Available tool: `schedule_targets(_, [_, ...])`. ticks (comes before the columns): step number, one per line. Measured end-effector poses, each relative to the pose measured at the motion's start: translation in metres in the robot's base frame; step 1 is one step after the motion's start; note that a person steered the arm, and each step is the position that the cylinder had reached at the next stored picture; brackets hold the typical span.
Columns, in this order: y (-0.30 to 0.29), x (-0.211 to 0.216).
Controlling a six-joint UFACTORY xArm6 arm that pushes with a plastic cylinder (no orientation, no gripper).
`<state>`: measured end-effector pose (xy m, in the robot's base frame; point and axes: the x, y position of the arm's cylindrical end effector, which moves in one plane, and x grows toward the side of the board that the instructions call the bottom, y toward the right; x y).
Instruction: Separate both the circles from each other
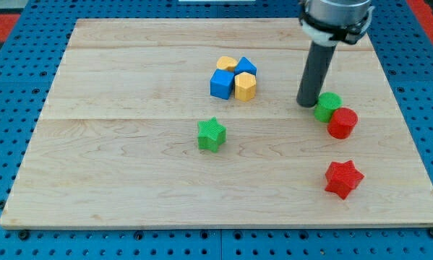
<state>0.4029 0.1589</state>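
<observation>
Down at the view's right, my tip [307,103] rests on the wooden board [129,180], just to the left of the green circle [328,105] and so close that I cannot tell whether it touches the block or stands a hair apart. It is a plain dark rod with nothing to spread or pinch, and it holds no block. The rod rises straight up to the arm's grey collar at the view's top.

The green circle sits touching the red circle [342,123], which lies just below it and slightly to the right; the pair is still together.

Lower on the right, well apart from the circles, lies the red star [343,179]. Near the middle of the board, a green star [211,134] stands alone.

Toward the top centre, four blocks huddle in a tight cluster: a blue cube [221,84] at the left, a yellow hexagonal block [245,86] touching it on the right, a second yellow block [226,63] behind them, and a second blue block [246,66] beside that, its shape hard to make out. This cluster lies well to the left of my tip.

Around the board I see a blue perforated surface [14,108].
</observation>
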Motion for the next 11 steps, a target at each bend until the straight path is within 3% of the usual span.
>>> schedule_targets(1, [0.045, -0.003])
schedule_targets(2, [0.069, -0.034])
schedule_targets(3, [0.137, -0.029])
schedule_targets(4, [0.184, 0.022])
schedule_targets(7, [0.107, 0.051])
schedule_targets(8, [0.047, 0.051])
schedule_targets(11, [0.000, 0.036])
